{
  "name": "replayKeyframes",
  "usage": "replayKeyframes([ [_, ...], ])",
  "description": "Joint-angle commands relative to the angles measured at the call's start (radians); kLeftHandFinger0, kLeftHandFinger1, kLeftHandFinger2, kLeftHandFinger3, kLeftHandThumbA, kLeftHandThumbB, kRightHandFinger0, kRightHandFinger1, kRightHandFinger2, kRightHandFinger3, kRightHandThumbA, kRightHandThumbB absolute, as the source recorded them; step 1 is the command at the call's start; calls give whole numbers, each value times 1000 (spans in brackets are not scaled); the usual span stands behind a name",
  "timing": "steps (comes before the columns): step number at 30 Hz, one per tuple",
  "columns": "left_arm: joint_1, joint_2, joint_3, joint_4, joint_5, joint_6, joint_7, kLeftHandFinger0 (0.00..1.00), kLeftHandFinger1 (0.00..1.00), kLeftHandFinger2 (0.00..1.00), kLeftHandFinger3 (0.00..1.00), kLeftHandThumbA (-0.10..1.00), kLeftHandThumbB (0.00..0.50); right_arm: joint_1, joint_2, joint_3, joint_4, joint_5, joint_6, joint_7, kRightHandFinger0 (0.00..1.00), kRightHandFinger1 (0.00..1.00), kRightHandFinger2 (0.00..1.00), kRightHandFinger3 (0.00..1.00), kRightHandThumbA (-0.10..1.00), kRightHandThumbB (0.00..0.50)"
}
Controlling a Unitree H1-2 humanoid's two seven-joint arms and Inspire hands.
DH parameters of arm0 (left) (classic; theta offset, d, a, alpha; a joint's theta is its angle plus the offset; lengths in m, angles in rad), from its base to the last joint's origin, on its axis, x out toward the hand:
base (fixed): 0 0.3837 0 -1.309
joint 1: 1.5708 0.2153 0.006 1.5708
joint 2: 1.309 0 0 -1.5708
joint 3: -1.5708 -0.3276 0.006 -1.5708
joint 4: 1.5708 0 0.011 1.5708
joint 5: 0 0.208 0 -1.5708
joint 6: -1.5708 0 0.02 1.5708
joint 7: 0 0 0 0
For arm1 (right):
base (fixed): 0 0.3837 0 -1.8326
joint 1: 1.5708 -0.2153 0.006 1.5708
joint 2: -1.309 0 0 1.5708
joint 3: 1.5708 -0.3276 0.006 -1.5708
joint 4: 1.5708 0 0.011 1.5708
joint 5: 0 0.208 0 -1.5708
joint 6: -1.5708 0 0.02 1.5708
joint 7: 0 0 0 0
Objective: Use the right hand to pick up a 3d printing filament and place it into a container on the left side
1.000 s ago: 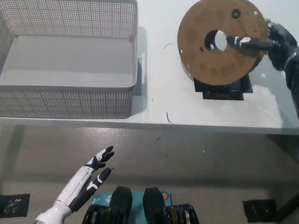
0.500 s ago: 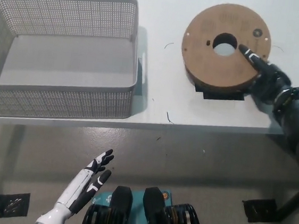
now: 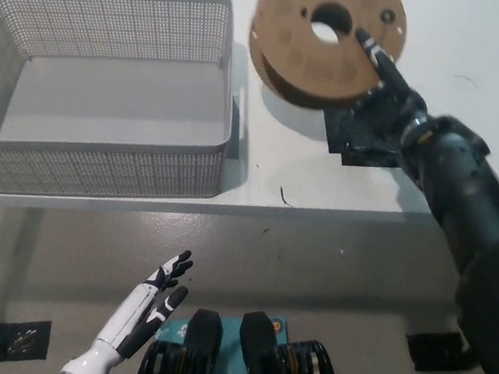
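Since half a second ago, the round brown cardboard filament spool [image 3: 325, 41] has travelled toward ten o'clock, leaving the flat black base plate [image 3: 362, 135] it had covered and now showing at the twelve o'clock edge of the picture, its near rim lifted so the disc stands tilted. The black right hand [image 3: 386, 92] has gone with it, and the black arm now reaches in from four o'clock across the table edge. That hand grasps the spool at its four o'clock rim, with one white-tipped finger [image 3: 371, 50] laid across the cardboard face just beside the centre hole. The base plate lies exposed on the white tabletop [image 3: 321, 181], partly hidden under the wrist.

At nine o'clock from the spool sits the grey mesh plastic basket [image 3: 100, 167], its right wall near the spool's left rim but not touching it. A small dark curl of thread [image 3: 282, 196] lies on the table near six o'clock of the spool.

The white left hand [image 3: 153, 300] hangs below the table edge at seven o'clock, fingers spread and released, holding nothing.
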Motion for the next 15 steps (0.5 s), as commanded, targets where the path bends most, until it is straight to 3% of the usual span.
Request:
replayKeyframes([
  [1, -11, 16, -4, -29, -12, -25, -13, 1000, 1000, 1000, 1000, 1000, 159, -173, 6, 40, -45, 57, -16, 44, 0, 46, 618, 1000, -100, 85],
  [7, -16, 17, -5, -28, -10, -24, -13, 1000, 1000, 1000, 1000, 1000, 166, -250, 33, 114, -53, 40, -15, 44, 0, 93, 687, 1000, -100, 110],
  [11, -16, 20, -6, -25, -8, -30, -13, 1000, 1000, 1000, 1000, 1000, 149, -285, 65, 201, -52, -2, -49, 30, 0, 138, 700, 1000, -100, 81],
  [15, -16, 17, -10, -21, -4, -31, -10, 1000, 1000, 1000, 1000, 1000, 165, -299, 102, 253, -45, -6, -50, -48, 0, 180, 798, 1000, -100, 88],
])
